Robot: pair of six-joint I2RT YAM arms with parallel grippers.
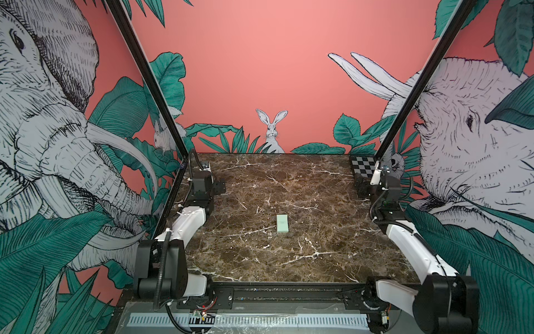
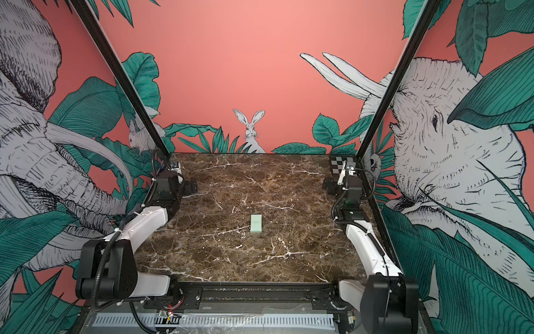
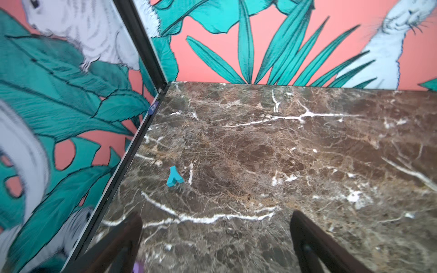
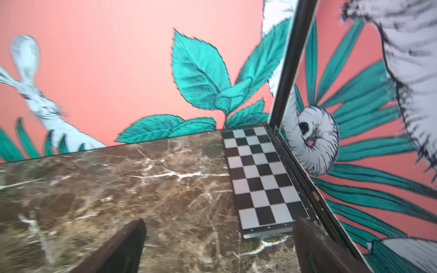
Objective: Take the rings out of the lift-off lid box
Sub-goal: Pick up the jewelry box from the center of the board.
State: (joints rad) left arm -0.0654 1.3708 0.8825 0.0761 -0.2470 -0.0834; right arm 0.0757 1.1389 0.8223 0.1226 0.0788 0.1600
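Left tool (image 3: 215, 214), right tool (image 4: 220, 220) gape empty; box (image 1: 281, 223) closed, well apart.

Robot lab cell, jungle-print wall panels (image 1: 260, 72), marble-look tabletop (image 1: 260, 254), corner checkerboard (image 1: 362, 166), left arm (image 1: 187, 221), right arm (image 1: 413, 245)

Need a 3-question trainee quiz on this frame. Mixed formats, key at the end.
1. True or false: the lid is off the lift-off lid box.
2. In the right wrist view, what lies just ahead of the right tool? A) checkerboard B) mug C) sponge
3. Fill in: the left tool has its jaws ____.
Key: 1 false; 2 A; 3 open.
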